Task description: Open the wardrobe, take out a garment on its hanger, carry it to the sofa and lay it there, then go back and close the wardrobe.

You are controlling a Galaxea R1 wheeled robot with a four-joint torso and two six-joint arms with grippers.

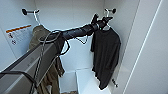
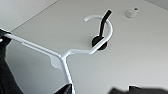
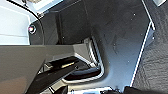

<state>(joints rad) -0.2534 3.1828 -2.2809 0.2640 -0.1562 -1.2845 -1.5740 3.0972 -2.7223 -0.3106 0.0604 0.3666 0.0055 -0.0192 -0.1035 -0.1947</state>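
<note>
Inside the open wardrobe (image 1: 75, 15), the left arm (image 1: 37, 57) reaches from the near side across the white interior up to the black hook (image 1: 113, 10) on the side wall, where the garment (image 1: 106, 55), a black short-sleeved T-shirt, hangs on its thin white hanger (image 1: 108, 17). The left gripper (image 1: 101, 23) sits right at the neck of that hanger, just below the hook and at the top of the shirt, but whether its fingers are spread or closed on the hanger cannot be told from the head view. In the left wrist view the hanger's (image 2: 82, 51) curved top loops over the black hook (image 2: 101, 32), which juts from the white wall, so the hanger is on its hook; a small pale fitting (image 2: 131, 12) is fixed to the wall near the hook, and dark fabric shows at the hanger's shoulder. Across the wardrobe from the shirt, an olive-brown jacket (image 1: 43, 50) hangs from a second black hook (image 1: 25, 11), with an orange-topped warning label (image 1: 18, 35) on the wall beside it. The right wrist view looks down at the robot's own dark base and dark flooring (image 3: 120, 37); the state of the right gripper cannot be told.
</note>
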